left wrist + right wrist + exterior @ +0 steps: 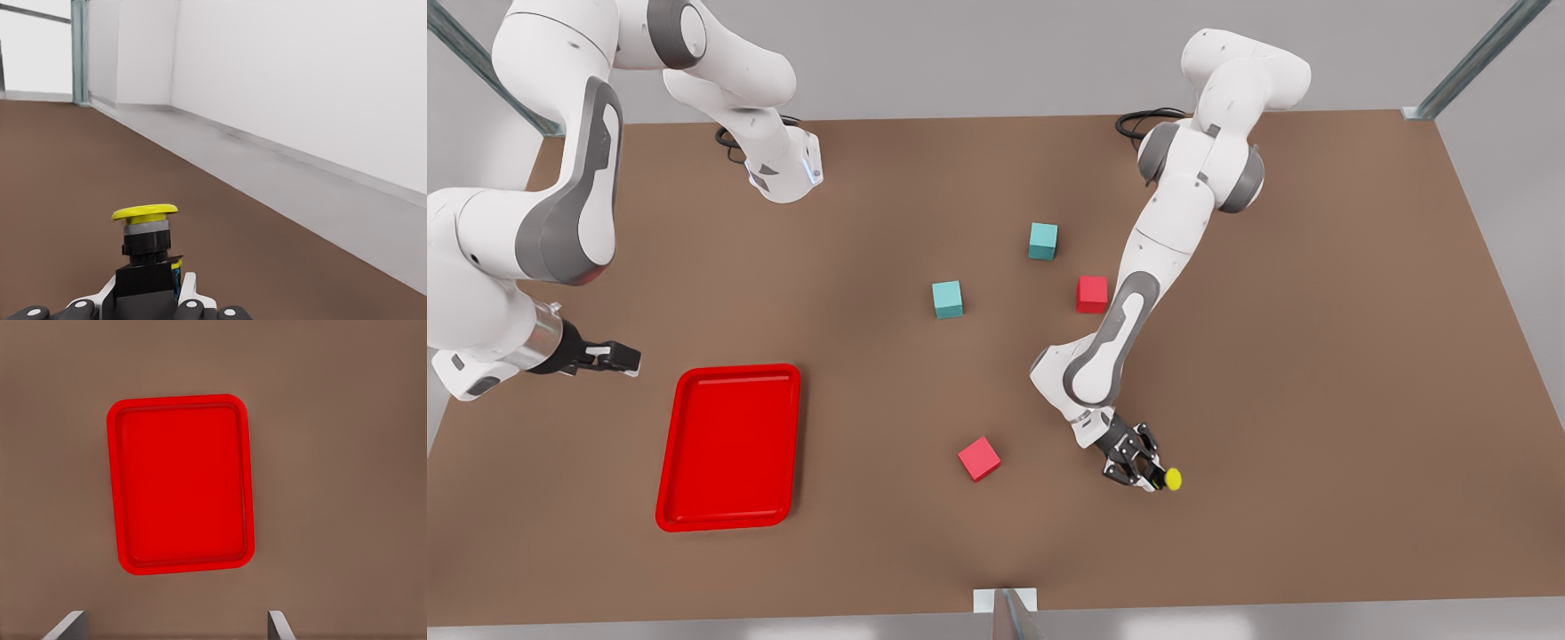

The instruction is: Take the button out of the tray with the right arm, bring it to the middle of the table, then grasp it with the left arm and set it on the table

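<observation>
1. My left gripper (1149, 473) sits low in the front view, right of centre, clenched on the button (1170, 479); the yellow cap pokes out past my fingertips toward the front view's right.
2. In my left wrist view the button (147, 257) stands upright between my fingers (189, 288), dark blocky body pinched at the sides, the round yellow cap on top.
3. I cannot tell from these views whether the button's base touches the table (1316, 356) or hangs just above it.
4. My right gripper (624, 357) hovers at the left edge of the front view, just up and left of the tray (729, 447), pointing toward the front view's right, holding nothing. My right wrist view shows two finger tips (67, 628) set well apart, so it stands wide open.
5. My right wrist view shows the tray (180, 483) as a bare glossy red rectangle with rounded corners and a low rim.
6. A red cube (979, 459) lies between the tray and my left gripper. Further up are a teal cube (948, 299), another teal cube (1042, 241) and a second red cube (1092, 293).
7. The tabletop is matte brown and flat. Pale grey walls (300, 80) surround it, with metal frame posts (1476, 58) at the upper corners.
</observation>
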